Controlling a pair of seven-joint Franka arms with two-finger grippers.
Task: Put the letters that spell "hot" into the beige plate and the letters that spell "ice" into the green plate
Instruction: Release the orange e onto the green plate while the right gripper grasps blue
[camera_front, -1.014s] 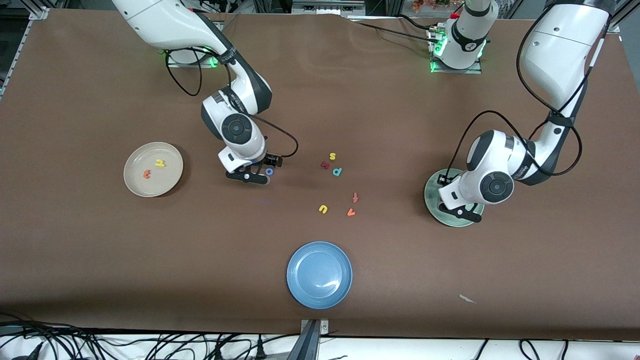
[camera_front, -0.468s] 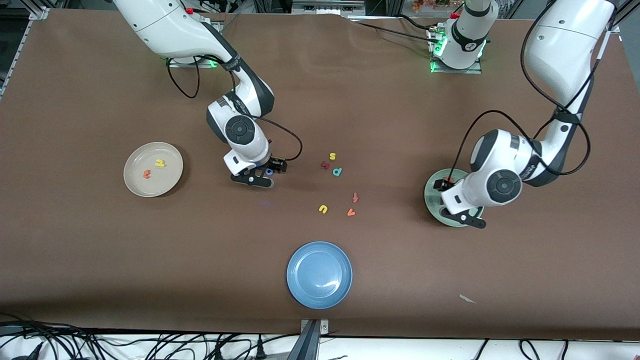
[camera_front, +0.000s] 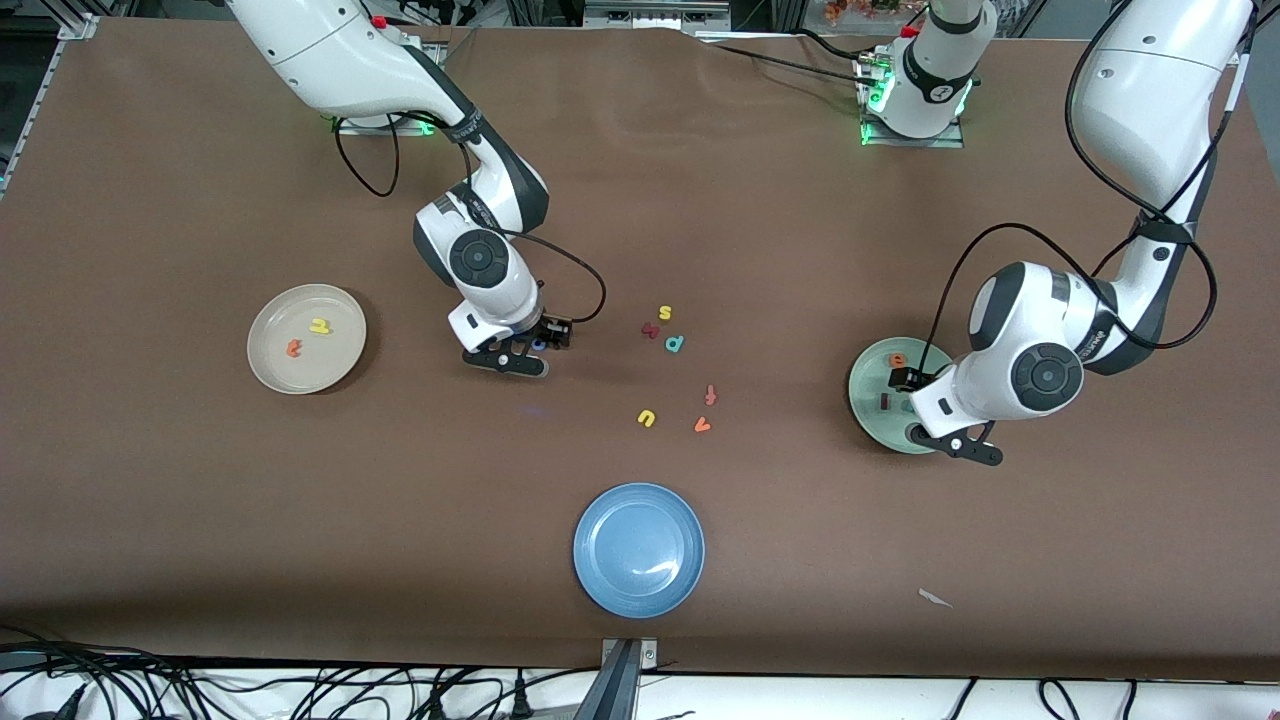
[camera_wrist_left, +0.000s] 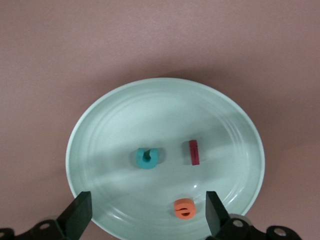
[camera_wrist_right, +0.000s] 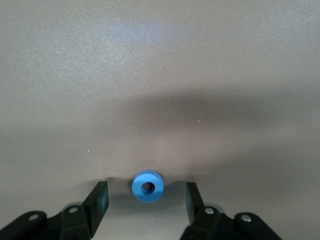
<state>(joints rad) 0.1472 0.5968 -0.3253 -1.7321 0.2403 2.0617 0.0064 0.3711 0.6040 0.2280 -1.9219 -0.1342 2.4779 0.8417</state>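
The beige plate (camera_front: 306, 372) near the right arm's end holds the yellow h (camera_front: 320, 325) and the orange t (camera_front: 294, 348). My right gripper (camera_wrist_right: 145, 201) is low over the table and open. The blue o (camera_wrist_right: 148, 186) lies flat between its fingers (camera_wrist_right: 98, 202) with a gap on each side. The green plate (camera_wrist_left: 107, 125) holds the teal c (camera_wrist_left: 147, 158), the dark red i (camera_wrist_left: 194, 152) and the orange e (camera_wrist_left: 184, 209). My left gripper (camera_wrist_left: 147, 218) hangs open and empty over that plate's rim (camera_front: 866, 415).
Loose letters lie mid-table: a yellow s (camera_front: 665, 313), a dark red letter (camera_front: 650, 330), a teal d (camera_front: 675, 344), a red-orange f (camera_front: 710, 395), a yellow u (camera_front: 646, 418) and an orange v (camera_front: 702, 425). A blue plate (camera_front: 638, 550) sits nearer the front camera.
My left gripper has opened and drawn off the green plate's middle toward its rim, uncovering the letters. My right gripper has settled around the blue o and its fingers have narrowed.
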